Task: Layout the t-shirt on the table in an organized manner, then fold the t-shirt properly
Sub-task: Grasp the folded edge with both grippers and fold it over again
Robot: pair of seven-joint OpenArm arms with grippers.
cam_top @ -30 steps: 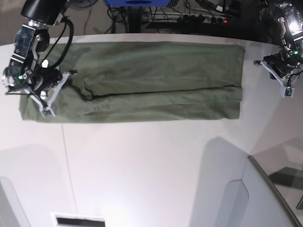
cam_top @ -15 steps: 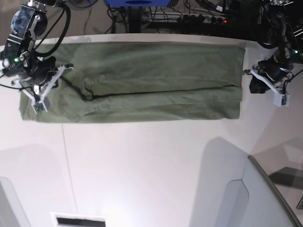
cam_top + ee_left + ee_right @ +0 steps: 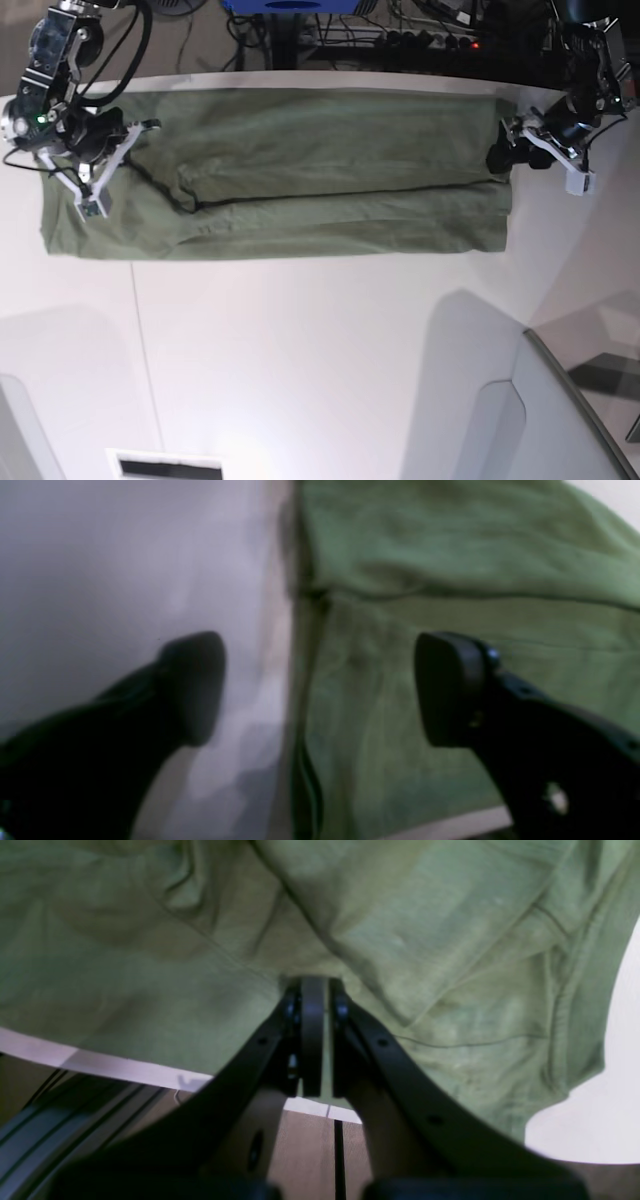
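An olive-green t-shirt (image 3: pixel 290 170) lies folded lengthwise in a long band across the far part of the white table (image 3: pixel 320 350), its upper layer ending in a dark fold line that runs along the middle of the cloth. At the shirt's end on the base view's left, the right gripper (image 3: pixel 314 990) is closed tight but empty, its black fingertips just over the cloth, with the table's far edge just behind. At the opposite end, the left gripper (image 3: pixel 320 690) stands spread wide and holds nothing: one finger (image 3: pixel 192 680) hangs over bare table, the other over the green cloth, so the shirt's side edge runs between them. A grey-white angled panel (image 3: pixel 560 420) juts in at the near corner, well apart from the shirt.
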